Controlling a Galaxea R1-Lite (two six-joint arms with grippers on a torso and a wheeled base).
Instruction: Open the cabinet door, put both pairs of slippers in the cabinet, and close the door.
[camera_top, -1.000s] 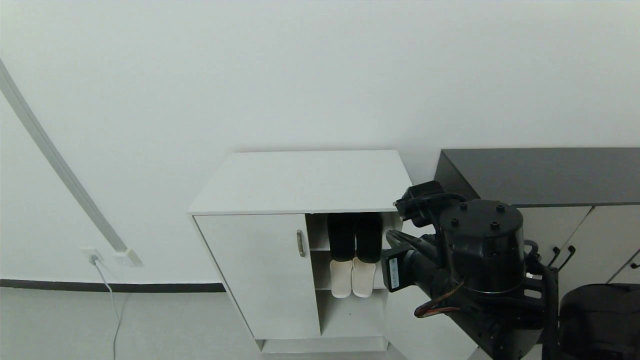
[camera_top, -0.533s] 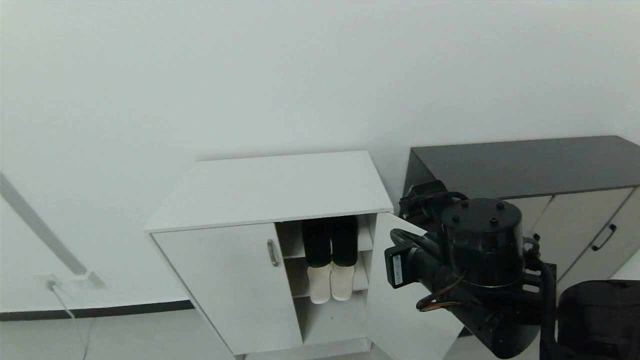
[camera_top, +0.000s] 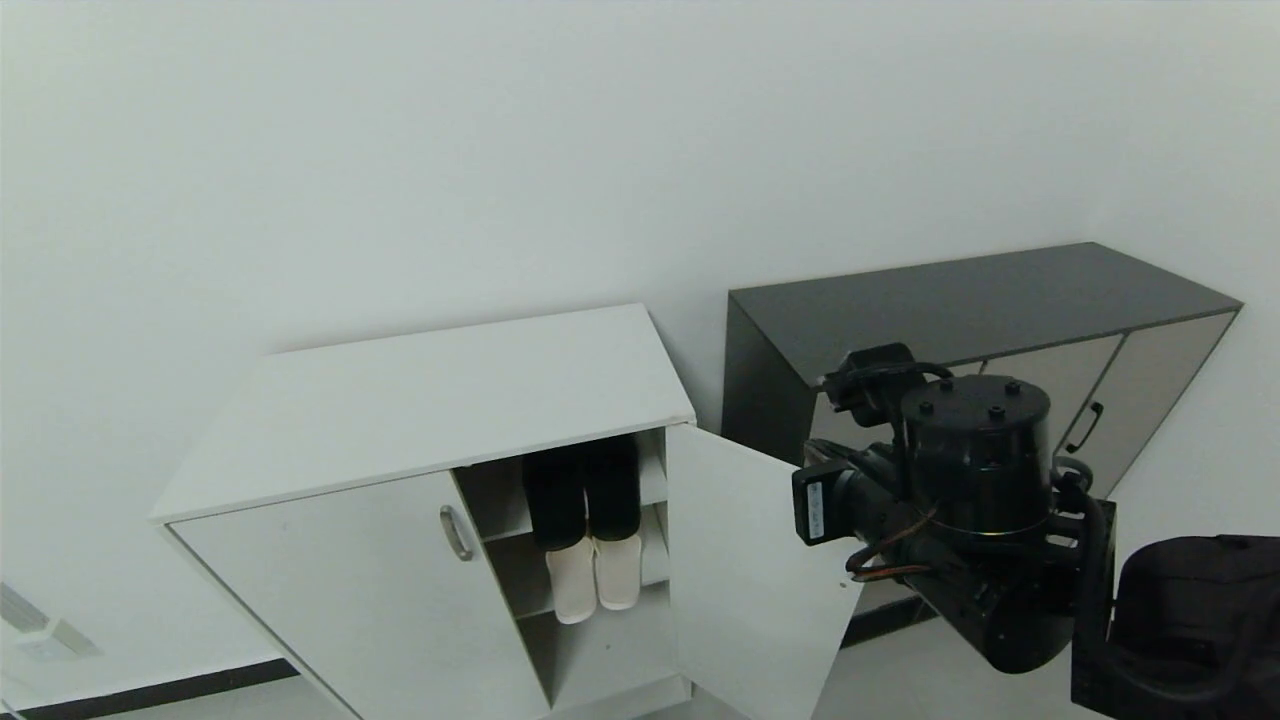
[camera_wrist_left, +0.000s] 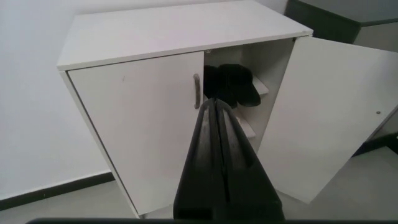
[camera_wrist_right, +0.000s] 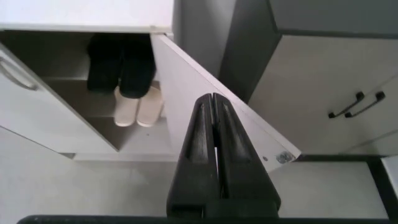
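I find cabinet (camera_top: 430, 400) door (camera_top: 750, 560) standing open. Black slippers (camera_top: 585, 490) inside, white slippers (camera_top: 597, 575) just below: both pairs stowed. Left pincer (camera_wrist_left: 213, 101) and right pincer (camera_wrist_right: 213, 97) pressed together, empty, apart from door. My judgement: only closing left.

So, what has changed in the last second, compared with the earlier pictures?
The head camera moved, so the whole view shifted; nothing itself visibly moved. The white cabinet has its right door open as before, black slippers above the white slippers inside.
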